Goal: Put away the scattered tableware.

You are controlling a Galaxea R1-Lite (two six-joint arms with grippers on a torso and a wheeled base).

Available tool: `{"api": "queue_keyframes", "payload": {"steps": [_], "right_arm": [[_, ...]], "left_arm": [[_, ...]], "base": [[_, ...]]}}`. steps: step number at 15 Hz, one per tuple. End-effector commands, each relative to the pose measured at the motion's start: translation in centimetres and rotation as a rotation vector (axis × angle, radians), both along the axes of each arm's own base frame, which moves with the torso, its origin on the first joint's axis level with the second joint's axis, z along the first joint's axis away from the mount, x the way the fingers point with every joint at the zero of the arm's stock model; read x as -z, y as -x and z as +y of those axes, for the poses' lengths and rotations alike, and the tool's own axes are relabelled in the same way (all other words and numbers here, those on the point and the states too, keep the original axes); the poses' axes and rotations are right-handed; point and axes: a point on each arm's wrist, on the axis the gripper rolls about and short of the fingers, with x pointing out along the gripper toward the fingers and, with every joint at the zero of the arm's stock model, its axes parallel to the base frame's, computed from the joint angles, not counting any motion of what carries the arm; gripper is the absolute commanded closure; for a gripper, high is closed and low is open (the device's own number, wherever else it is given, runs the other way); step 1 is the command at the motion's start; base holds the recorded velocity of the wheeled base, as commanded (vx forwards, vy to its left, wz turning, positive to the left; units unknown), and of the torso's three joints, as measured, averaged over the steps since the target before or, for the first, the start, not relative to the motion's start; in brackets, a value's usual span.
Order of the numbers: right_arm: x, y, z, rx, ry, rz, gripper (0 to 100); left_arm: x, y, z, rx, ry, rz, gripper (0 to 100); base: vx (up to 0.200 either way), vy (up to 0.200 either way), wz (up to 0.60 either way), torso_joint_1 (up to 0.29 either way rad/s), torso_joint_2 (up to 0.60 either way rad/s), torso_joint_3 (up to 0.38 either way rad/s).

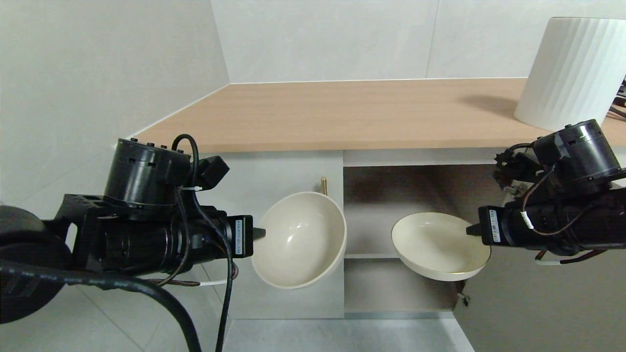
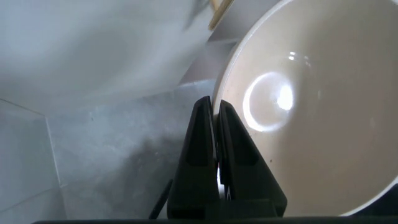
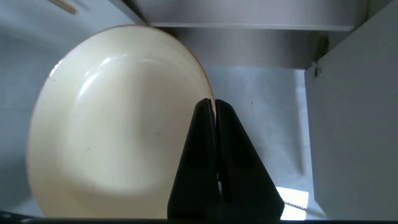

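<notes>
Pinching rims: left gripper [image 1: 261, 233] is clamped on the deep bowl [image 1: 298, 239] and right gripper [image 1: 469, 230] on the shallow bowl [image 1: 435, 244], both held aloft in front of the cupboard [image 1: 391, 190]. Glazed ware judged stiff, slippery, brittle and fairly heavy. Rim hold is adequate; tilt or slip is possible.

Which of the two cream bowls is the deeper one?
The bowl in the left tool, tipped up before the closed door; the dish in the right tool is shallower.
</notes>
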Motion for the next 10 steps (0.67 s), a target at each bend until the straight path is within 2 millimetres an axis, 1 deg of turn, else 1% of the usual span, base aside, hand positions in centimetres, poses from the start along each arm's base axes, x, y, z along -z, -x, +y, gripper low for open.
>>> {"api": "queue_keyframes", "payload": {"steps": [1,3,7,8,9,10], "right_arm": [[0.1,-0.2,0.0,0.001,-0.001,-0.002,100],[0.3,-0.3,-0.1,0.008,0.002,0.003,100],[0.6,-0.7,0.0,0.015,0.01,0.012,100],[1.0,-1.0,0.1,0.021,0.02,0.022,100],[1.8,-1.8,0.4,0.028,0.034,0.034,100],[2.3,-2.1,0.6,0.032,0.04,0.04,100]], "left_arm": [[0.2,0.0,-0.2,0.006,-0.003,0.006,100],[0.1,0.0,-0.2,0.006,-0.002,0.004,100],[0.2,0.0,-0.2,0.006,-0.004,0.008,100],[0.2,0.0,-0.3,0.012,-0.004,0.01,100],[0.7,0.2,-1.0,0.037,-0.015,0.032,100],[0.9,0.3,-1.3,0.046,-0.023,0.044,100]], "base": [[0.0,0.0,0.0,-0.071,0.39,0.3],[0.0,0.0,0.0,-0.039,0.17,0.141],[0.0,0.0,0.0,-0.008,0.02,0.012],[0.0,0.0,0.0,0.0,0.0,0.0],[0.0,0.0,0.0,0.0,0.0,0.0],[0.0,0.0,0.0,0.0,0.0,0.0]]}}
